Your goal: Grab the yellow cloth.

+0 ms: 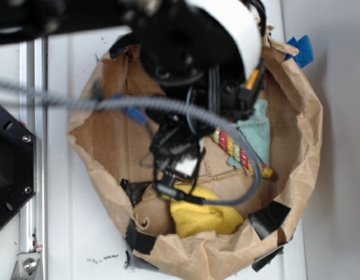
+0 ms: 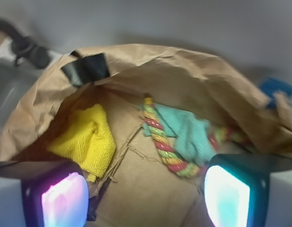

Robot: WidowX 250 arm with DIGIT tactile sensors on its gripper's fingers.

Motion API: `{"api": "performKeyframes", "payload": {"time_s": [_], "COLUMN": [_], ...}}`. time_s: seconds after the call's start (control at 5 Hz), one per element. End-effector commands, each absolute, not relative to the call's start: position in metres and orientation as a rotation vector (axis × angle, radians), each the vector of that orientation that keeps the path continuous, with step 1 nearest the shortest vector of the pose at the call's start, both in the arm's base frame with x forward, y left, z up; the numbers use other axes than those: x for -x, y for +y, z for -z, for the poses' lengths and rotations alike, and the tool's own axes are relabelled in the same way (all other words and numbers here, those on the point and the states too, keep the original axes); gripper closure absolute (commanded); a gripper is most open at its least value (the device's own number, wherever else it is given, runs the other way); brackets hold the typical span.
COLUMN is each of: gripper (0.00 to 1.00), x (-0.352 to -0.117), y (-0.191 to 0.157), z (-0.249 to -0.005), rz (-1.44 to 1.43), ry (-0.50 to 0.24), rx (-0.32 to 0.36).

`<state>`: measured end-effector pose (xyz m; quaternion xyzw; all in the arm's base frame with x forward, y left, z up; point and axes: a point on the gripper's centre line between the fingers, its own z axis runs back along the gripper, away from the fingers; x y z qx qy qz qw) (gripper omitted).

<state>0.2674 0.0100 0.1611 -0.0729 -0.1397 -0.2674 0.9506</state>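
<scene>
Now yellow cloth [image 2: 86, 139] lies just beyond the open hand [image 2: 146, 194].

The exterior camera hangs overhead and looks straight down on my arm and the paper bag [image 1: 296, 140], close enough that the bag fills most of the picture. The wrist camera rides on my hand [image 2: 146, 194], looking past my fingertips [image 2: 65, 198] into the bag from near its rim. Both views share the bag's floor, with the yellow cloth [image 2: 86, 137] and the rope [image 2: 160, 142].
</scene>
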Motion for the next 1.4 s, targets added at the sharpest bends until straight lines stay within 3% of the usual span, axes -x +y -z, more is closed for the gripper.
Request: {"api": "performKeyframes", "payload": {"time_s": [0.0,0.2,0.4,0.6,0.8,1.2], "gripper": [0.0,0.0,0.0,0.0,0.0,0.0], "x": [-0.266,-0.261,-0.261,-0.255,-0.263,-0.264], "y": [0.004,-0.011,-0.027,-0.046,-0.059,-0.084], "z": [-0.128,-0.107,-0.09,-0.083,-0.076,-0.049], "rz": [0.624,0.678,0.733,0.793,0.845,0.934], "ry": [-0.267,-0.25,-0.236,-0.281,-0.299,-0.296], "rx": [0.14,0.112,0.132,0.135,0.198,0.244]}}
